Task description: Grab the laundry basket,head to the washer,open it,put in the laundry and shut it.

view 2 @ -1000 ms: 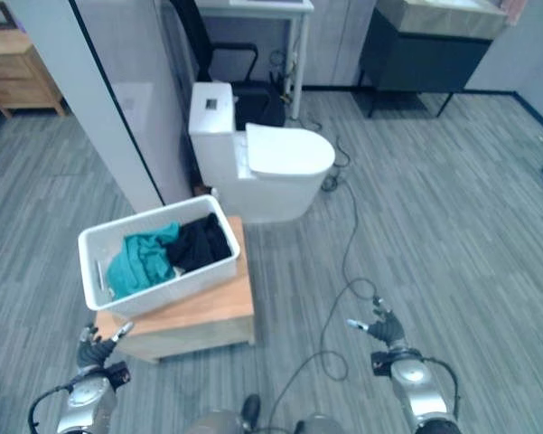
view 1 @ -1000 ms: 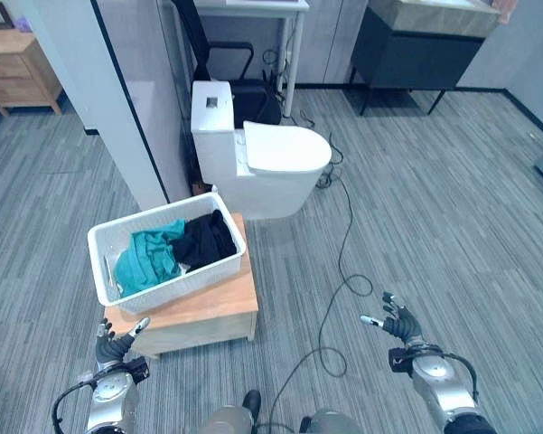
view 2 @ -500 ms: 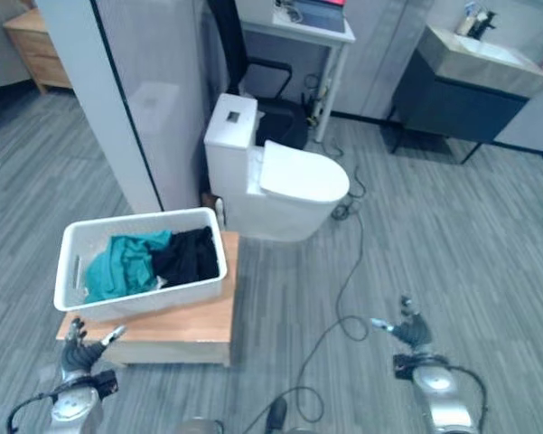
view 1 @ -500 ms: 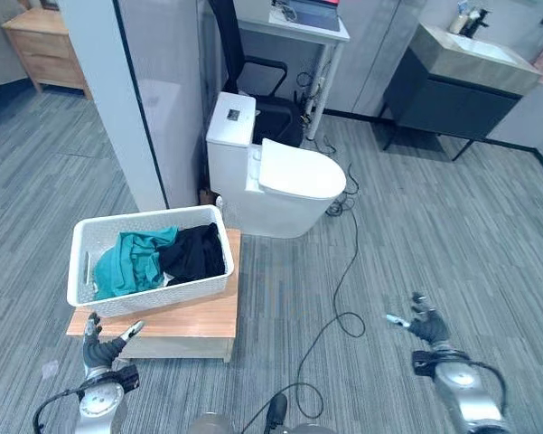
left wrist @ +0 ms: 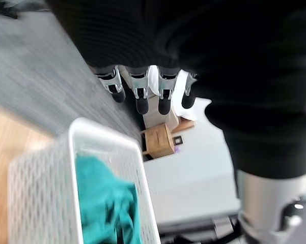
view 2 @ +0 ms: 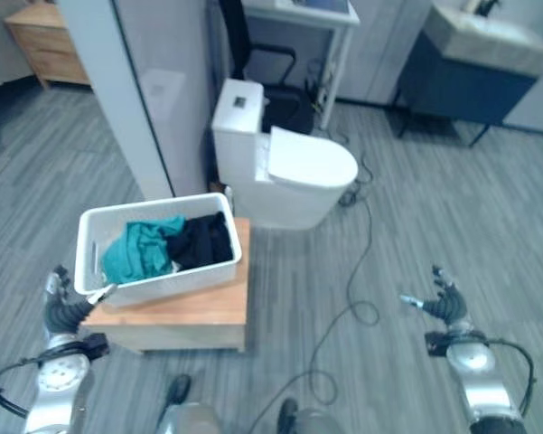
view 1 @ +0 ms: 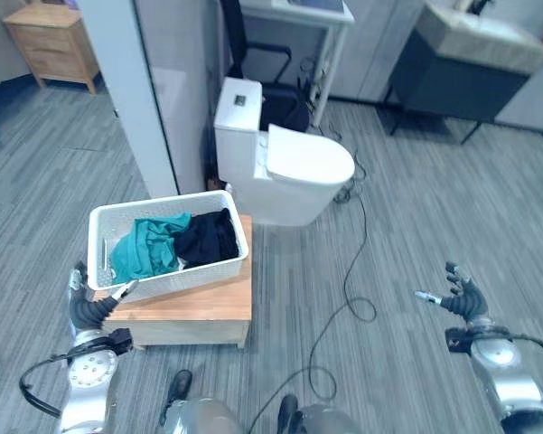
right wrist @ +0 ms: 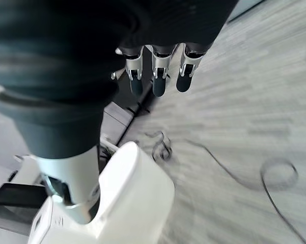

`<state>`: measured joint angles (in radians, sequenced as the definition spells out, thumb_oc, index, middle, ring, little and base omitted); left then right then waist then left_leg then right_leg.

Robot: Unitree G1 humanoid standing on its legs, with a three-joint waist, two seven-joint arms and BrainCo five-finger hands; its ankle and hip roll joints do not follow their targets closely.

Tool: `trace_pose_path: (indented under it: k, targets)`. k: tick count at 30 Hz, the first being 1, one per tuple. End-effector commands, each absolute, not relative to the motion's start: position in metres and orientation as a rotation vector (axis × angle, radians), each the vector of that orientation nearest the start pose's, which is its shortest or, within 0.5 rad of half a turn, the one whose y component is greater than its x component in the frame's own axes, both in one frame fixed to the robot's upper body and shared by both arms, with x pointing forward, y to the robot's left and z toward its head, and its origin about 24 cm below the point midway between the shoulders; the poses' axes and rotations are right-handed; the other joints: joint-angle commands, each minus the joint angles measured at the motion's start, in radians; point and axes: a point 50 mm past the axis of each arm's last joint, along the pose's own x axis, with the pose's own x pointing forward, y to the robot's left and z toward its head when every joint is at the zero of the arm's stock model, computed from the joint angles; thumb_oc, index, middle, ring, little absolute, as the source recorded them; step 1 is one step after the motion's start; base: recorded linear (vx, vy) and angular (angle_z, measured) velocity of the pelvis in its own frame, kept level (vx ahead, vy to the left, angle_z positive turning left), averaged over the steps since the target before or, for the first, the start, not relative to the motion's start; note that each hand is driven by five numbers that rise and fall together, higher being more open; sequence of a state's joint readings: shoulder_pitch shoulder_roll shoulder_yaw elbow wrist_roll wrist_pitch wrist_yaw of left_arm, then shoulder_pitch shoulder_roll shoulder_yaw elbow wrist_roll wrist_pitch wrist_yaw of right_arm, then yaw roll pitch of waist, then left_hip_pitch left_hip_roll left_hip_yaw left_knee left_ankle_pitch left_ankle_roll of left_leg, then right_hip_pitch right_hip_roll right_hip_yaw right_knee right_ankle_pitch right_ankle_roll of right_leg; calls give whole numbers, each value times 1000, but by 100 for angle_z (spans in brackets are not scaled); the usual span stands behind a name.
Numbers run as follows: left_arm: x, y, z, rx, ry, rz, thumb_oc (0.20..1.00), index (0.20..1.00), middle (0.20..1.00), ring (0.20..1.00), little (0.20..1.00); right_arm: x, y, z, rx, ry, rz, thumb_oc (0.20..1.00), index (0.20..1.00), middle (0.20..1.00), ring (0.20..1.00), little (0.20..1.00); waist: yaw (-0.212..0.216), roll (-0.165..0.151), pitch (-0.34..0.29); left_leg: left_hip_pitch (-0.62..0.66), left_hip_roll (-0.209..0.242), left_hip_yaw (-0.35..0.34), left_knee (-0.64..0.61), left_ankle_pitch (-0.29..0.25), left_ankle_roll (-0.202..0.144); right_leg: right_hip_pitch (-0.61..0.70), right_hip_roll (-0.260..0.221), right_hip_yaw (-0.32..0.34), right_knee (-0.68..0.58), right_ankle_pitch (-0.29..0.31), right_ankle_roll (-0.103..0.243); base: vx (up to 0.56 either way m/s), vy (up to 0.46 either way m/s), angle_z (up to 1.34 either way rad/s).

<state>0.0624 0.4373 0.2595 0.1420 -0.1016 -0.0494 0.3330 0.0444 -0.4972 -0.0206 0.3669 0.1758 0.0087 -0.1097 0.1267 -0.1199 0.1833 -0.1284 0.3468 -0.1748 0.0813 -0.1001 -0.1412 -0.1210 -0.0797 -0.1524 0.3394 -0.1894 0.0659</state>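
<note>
A white toilet (view 1: 285, 172) stands beyond a low wooden stand (view 1: 185, 312). The white laundry basket (view 1: 166, 242) covers the stand's far-left part, overhanging its left edge. The left hand (view 1: 90, 307), fingers relaxed, hovers by that corner; the right hand (view 1: 461, 298), fingers spread, is over bare floor.

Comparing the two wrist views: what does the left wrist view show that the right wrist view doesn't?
Left wrist view: the white basket with teal cloth on a wooden stand, beyond the left hand, plus a wooden cabinet. Right wrist view: the toilet and a floor cable past the right hand. Both show grey plank floor and relaxed fingers holding nothing.
</note>
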Motion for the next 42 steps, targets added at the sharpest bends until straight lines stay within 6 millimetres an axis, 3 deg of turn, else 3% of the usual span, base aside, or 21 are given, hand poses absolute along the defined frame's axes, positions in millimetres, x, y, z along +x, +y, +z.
trace_pose_path:
  k: [1, 2, 3, 4, 5, 7, 9, 12, 14, 17, 23, 30, 32, 33, 36, 37, 40, 42]
  targets:
    - [229, 314, 78, 427, -96, 605, 1000, 1000, 1000, 1000, 1000, 231, -313, 19, -393, 261, -325, 1000, 1000, 1000, 1000, 1000, 1, 48, -102, -18, -10, 44, -132, 214, -2, 222, -88, 4, -183, -29, 48, 196, 388, 22]
    - [235, 309, 80, 425, -111, 591, 1000, 1000, 1000, 1000, 1000, 231, -313, 21, -401, 256, -331, 1000, 1000, 1000, 1000, 1000, 16, 57, -114, -19, -44, 16, -108, 192, 3, 229, -132, 4, -192, 7, 68, 267, 546, 15]
    - [240, 307, 88, 433, -146, 593, 1000, 1000, 1000, 1000, 1000, 234, -312, 23, -406, 246, -335, 1000, 1000, 1000, 1000, 1000, 13, 60, -128, -17, -128, -13, -55, 130, 8, 237, -215, 5, -183, 111, 93, 261, 562, 2]
    - [240, 307, 89, 433, -147, 593, 1000, 1000, 1000, 1000, 1000, 234, -312, 23, -406, 246, -335, 1000, 1000, 1000, 1000, 1000, 13, 55, -127, -21, -138, -12, -45, 125, 13, 238, -224, 5, -188, 116, 98, 222, 637, -21]
    - [241, 307, 95, 468, -157, 568, 1000, 1000, 1000, 1000, 1000, 240, -306, 26, -396, 228, -331, 1000, 1000, 1000, 1000, 1000, 3, 56, -122, -5, -183, 26, -17, 91, 42, 199, -269, 1, -127, 190, 87, 56, 304, -6]
    - [241, 311, 99, 474, -165, 577, 1000, 1000, 1000, 1000, 1000, 246, -302, 27, -386, 214, -324, 1000, 1000, 1000, 1000, 1000, 14, 54, -126, 3, -188, 61, -15, 77, 57, 168, -280, -13, -107, 194, 84, 95, 323, -32]
    - [240, 316, 108, 498, -178, 557, 1000, 1000, 1000, 1000, 1000, 260, -294, 35, -402, 189, -285, 1000, 1000, 1000, 1000, 1000, 6, 66, -113, 41, -219, 97, -31, 64, 84, 84, -199, -33, -125, 185, 77, 97, 289, -130]
    - [248, 317, 116, 546, -190, 538, 1000, 1000, 1000, 1000, 1000, 268, -289, 41, -426, 168, -262, 1000, 1000, 1000, 1000, 1000, 5, 72, -98, 42, -231, 111, -30, 54, 86, 87, -177, -41, -218, 175, 95, 34, 62, -30]
    - [257, 310, 118, 577, -179, 481, 1000, 1000, 1000, 1000, 1000, 266, -290, 45, -439, 159, -254, 1000, 1000, 1000, 1000, 1000, -15, 63, -93, 45, -251, 93, -34, 54, 91, 103, -149, 23, -243, 155, 94, 93, 17, 24]
    - [256, 311, 116, 559, -148, 433, 1000, 1000, 1000, 1000, 1000, 268, -295, 52, -459, 147, -259, 1000, 1000, 1000, 1000, 1000, -2, 56, -100, 49, -257, 100, -44, 49, 86, 120, -166, -1, -281, 182, 106, 75, -15, 35]
    - [278, 305, 128, 558, -88, 297, 1000, 1000, 1000, 1000, 1000, 280, -304, 73, -561, 152, -236, 1000, 1000, 1000, 1000, 1000, -23, 58, -120, 41, -246, 79, -92, 75, 76, 157, -163, -36, -364, 192, 114, 21, -29, 10]
    - [326, 272, 150, 567, -60, 135, 1000, 1000, 1000, 1000, 1000, 328, -285, 112, -630, 91, -195, 1000, 1000, 1000, 1000, 1000, -36, 67, -51, -51, -239, 59, -105, 111, 70, 66, -154, -27, -354, 196, 107, -151, -21, 11]
    - [341, 265, 164, 598, -79, 127, 1000, 1000, 1000, 1000, 1000, 344, -273, 129, -635, 47, -178, 1000, 1000, 1000, 1000, 1000, -40, 69, -10, -93, -241, 56, -94, 119, 70, 16, -151, -16, -337, 201, 103, -232, -3, -2]
    - [354, 259, 181, 642, -102, 139, 1000, 1000, 1000, 1000, 1000, 357, -263, 149, -665, -6, -171, 1000, 1000, 1000, 1000, 1000, -46, 72, 26, -129, -244, 57, -82, 128, 70, -24, -148, -5, -322, 206, 99, -236, 3, -3]
    - [367, 256, 196, 695, -104, 153, 1000, 1000, 1000, 1000, 1000, 370, -253, 174, -690, -65, -173, 1000, 1000, 1000, 1000, 1000, -48, 72, 63, -169, -245, 61, -63, 135, 70, -72, -147, 8, -300, 210, 96, -181, 5, -1]
    - [375, 256, 209, 728, -105, 173, 1000, 1000, 1000, 1000, 1000, 381, -243, 192, -702, -103, -173, 1000, 1000, 1000, 1000, 1000, -47, 73, 91, -195, -245, 63, -52, 140, 69, -99, -146, 17, -290, 215, 95, -162, 5, -2]
    - [381, 257, 220, 753, -107, 206, 1000, 1000, 1000, 1000, 1000, 390, -234, 209, -727, -132, -173, 1000, 1000, 1000, 1000, 1000, -46, 74, 116, -216, -244, 67, -39, 145, 68, -118, -147, 23, -285, 222, 94, -85, 1, -5]
    - [389, 261, 239, 806, -119, 264, 1000, 1000, 1000, 1000, 1000, 400, -214, 238, -742, -200, -159, 1000, 1000, 1000, 1000, 1000, -42, 80, 165, -253, -244, 72, -16, 153, 64, -154, -147, 31, -278, 231, 92, -126, -8, -5]
